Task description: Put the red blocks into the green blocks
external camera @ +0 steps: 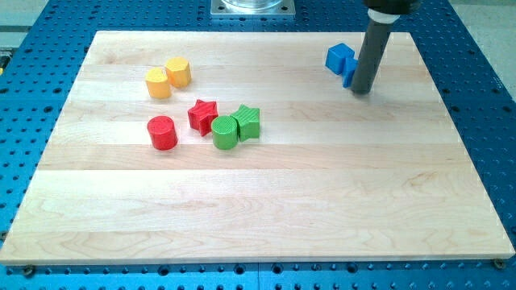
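A red cylinder [162, 133] stands left of centre on the wooden board. A red star [203, 115] lies to its right, touching a green cylinder [225, 132]. A green star [247, 122] sits against the green cylinder's right side. My tip [362, 90] is at the view's upper right, far from the red and green blocks. It rests right beside a blue block [341, 61], part of which is hidden behind the rod.
Two yellow blocks [168, 77] sit together at the upper left, above the red cylinder. The wooden board [266, 209] lies on a blue perforated table [484, 72]. A metal mount [253, 7] is at the top edge.
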Motion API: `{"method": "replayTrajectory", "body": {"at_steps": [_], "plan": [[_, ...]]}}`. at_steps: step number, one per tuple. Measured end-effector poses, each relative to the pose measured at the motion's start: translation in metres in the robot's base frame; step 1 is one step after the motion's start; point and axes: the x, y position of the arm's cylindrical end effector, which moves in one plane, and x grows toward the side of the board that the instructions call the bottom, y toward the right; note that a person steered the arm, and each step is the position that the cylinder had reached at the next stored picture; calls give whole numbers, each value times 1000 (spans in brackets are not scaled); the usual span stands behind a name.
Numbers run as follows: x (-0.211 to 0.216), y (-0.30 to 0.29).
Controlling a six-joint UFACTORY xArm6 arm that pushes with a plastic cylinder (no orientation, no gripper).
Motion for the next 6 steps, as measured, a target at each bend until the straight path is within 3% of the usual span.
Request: {"method": "replayTrajectory", "body": {"at_steps": [2, 3, 5, 6], "plan": [[8, -194], [29, -259], [70, -339], [94, -347]]}}
